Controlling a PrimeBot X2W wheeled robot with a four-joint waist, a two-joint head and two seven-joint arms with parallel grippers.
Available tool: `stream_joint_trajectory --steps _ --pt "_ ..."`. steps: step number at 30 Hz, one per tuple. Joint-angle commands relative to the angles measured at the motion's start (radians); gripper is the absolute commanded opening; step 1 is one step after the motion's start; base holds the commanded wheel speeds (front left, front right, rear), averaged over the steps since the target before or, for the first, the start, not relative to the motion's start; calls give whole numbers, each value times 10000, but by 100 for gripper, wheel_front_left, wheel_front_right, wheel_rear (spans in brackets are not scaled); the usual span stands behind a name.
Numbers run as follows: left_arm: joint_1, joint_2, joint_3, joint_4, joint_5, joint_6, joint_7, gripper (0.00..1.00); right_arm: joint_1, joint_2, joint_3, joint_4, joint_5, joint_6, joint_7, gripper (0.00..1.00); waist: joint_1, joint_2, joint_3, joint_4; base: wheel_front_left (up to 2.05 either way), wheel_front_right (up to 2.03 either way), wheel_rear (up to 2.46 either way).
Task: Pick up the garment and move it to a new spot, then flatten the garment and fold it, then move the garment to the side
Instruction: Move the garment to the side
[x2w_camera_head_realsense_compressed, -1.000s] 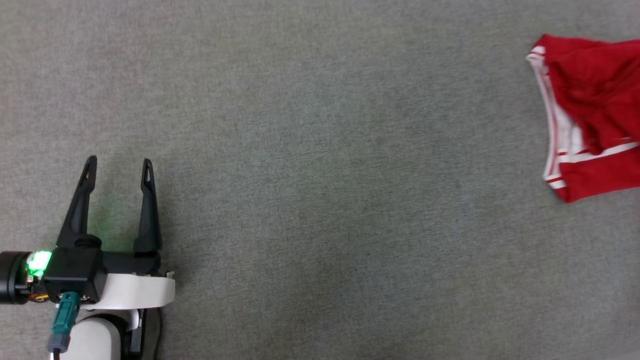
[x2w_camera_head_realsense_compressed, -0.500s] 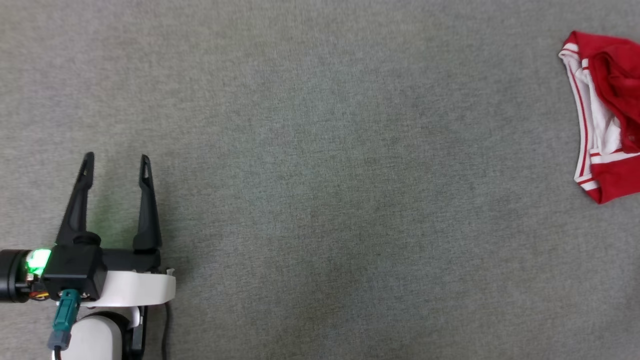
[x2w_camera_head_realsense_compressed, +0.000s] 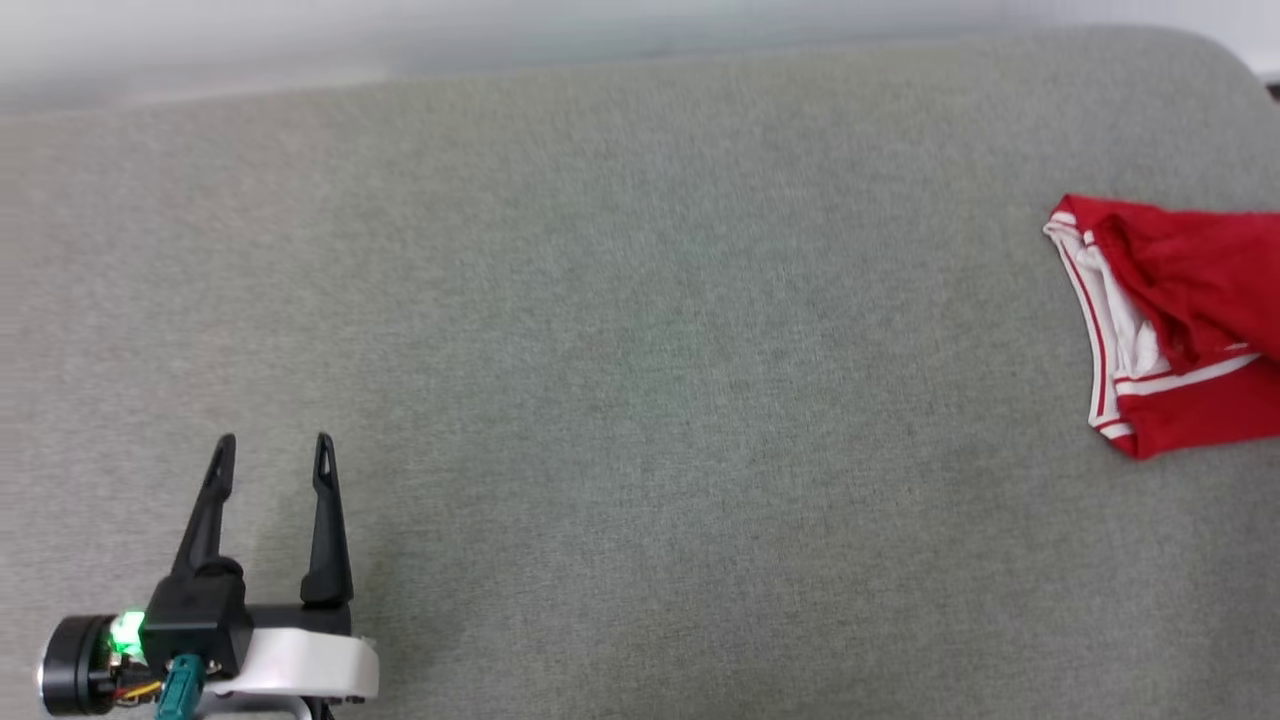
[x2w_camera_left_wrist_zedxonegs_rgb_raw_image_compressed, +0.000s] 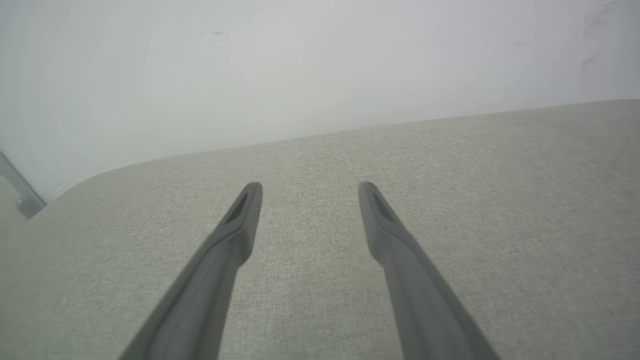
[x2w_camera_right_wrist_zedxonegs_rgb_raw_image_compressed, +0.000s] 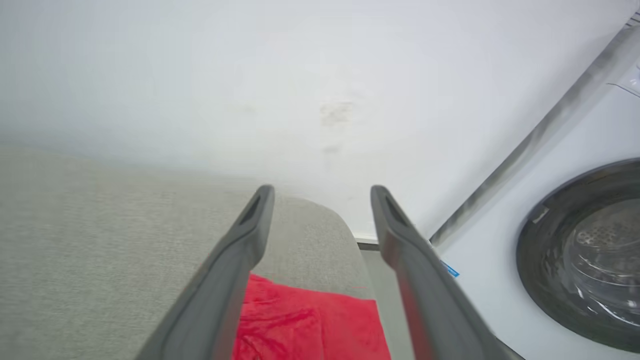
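Observation:
The garment (x2w_camera_head_realsense_compressed: 1190, 330), red with white striped trim, lies folded at the right edge of the grey padded surface (x2w_camera_head_realsense_compressed: 640, 350) in the head view, cut off by the frame. My left gripper (x2w_camera_head_realsense_compressed: 270, 450) is open at the lower left, far from it, fingers apart with nothing between them (x2w_camera_left_wrist_zedxonegs_rgb_raw_image_compressed: 309, 192). In the right wrist view my right gripper (x2w_camera_right_wrist_zedxonegs_rgb_raw_image_compressed: 322, 197) stands open above the red cloth (x2w_camera_right_wrist_zedxonegs_rgb_raw_image_compressed: 310, 325), which lies below and between its fingers, not gripped.
A pale wall (x2w_camera_head_realsense_compressed: 500, 40) runs behind the surface's far edge. A white washing machine (x2w_camera_right_wrist_zedxonegs_rgb_raw_image_compressed: 575, 240) with a round glass door stands just beyond the surface's rounded right corner.
The head camera has tilted, bringing the far edge and wall into view. The garment's folds have shifted and settled. My left gripper stays open and has moved.

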Motion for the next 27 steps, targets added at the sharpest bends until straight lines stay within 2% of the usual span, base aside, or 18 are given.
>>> stream_joint_trajectory --steps 1,10,18,27 --pt "116 -56 8 34 -60 26 -25 100 238 166 39 -252 76 -16 -252 100 1 0 -512 232 0 0 0" --pt "576 -174 -58 422 -125 -38 -24 100 1853 1639 999 -1868 281 -16 -1975 100 1 0 -1503 779 0 0 0" --pt "904 -322 -134 749 -139 -62 -25 100 3515 2715 1666 -1773 361 -16 -2645 100 1 0 -2108 1074 0 0 0" --pt "1160 -422 -202 1110 -206 -134 -25 100 5098 3306 1617 -1461 509 -16 -2989 100 1 0 -2694 1276 0 0 0"
